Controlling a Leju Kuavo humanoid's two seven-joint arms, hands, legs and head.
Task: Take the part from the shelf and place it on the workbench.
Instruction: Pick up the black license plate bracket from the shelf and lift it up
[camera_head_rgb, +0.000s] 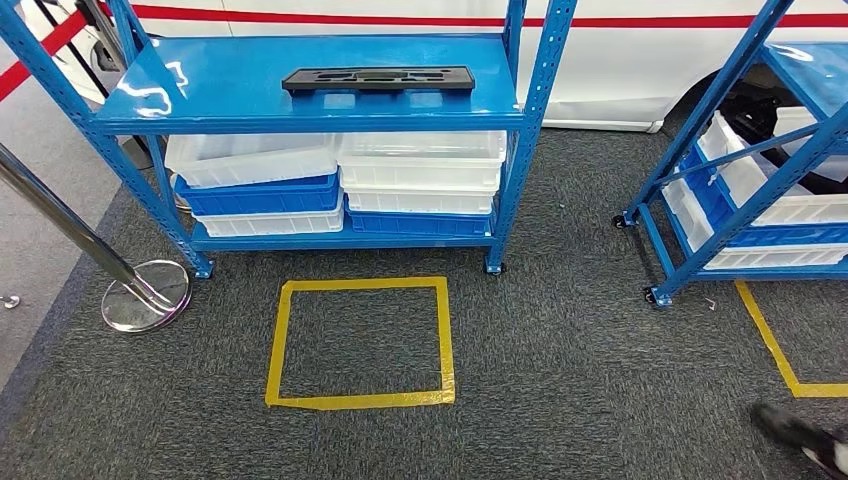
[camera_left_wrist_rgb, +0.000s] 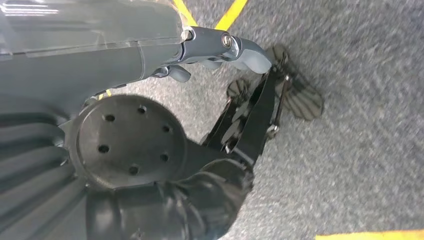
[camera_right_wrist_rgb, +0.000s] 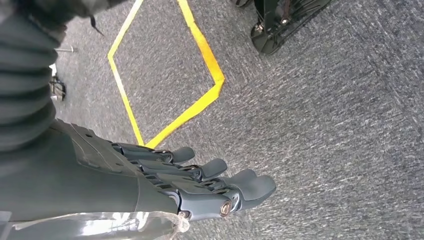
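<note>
The part (camera_head_rgb: 378, 79) is a long flat black tray-like piece. It lies on the top board of the blue shelf (camera_head_rgb: 200, 95) straight ahead in the head view. My left hand (camera_left_wrist_rgb: 215, 46) hangs over the grey carpet with its fingers loosely extended and holds nothing. My right hand (camera_right_wrist_rgb: 200, 184) also hangs over the carpet, fingers stretched out side by side, with nothing in it. Both hands are far from the part.
White and blue bins (camera_head_rgb: 340, 180) are stacked on the lower shelf board. A second blue shelf (camera_head_rgb: 740, 170) stands at the right. A chrome stanchion base (camera_head_rgb: 145, 295) sits at the left. A yellow taped square (camera_head_rgb: 360, 345) marks the carpet. A dark shoe (camera_head_rgb: 800, 435) is at the bottom right.
</note>
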